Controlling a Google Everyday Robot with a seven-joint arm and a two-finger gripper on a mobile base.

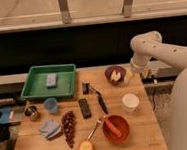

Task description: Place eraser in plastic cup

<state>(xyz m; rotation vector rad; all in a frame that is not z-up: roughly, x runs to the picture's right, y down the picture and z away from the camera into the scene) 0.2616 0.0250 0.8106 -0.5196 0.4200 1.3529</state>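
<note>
The eraser (84, 108) is a flat black block lying on the wooden table (144, 139), near its middle. The plastic cup (51, 105) is a small light-blue cup standing upright to the eraser's left, just in front of the green tray. My gripper (130, 74) is at the end of the white arm at the table's back right, beside a dark bowl. It is far from both the eraser and the cup, and I see nothing held in it.
A green tray (34, 90) holds a grey-blue block (51, 80). Also here are a metal cup (31, 113), a white cup (130, 102), a black-handled utensil (101, 103), a small black object (86, 88), a dark bowl (115, 74), a red bowl (115, 128), grapes (69, 127), a blue cloth (50, 128) and an orange fruit (86, 148).
</note>
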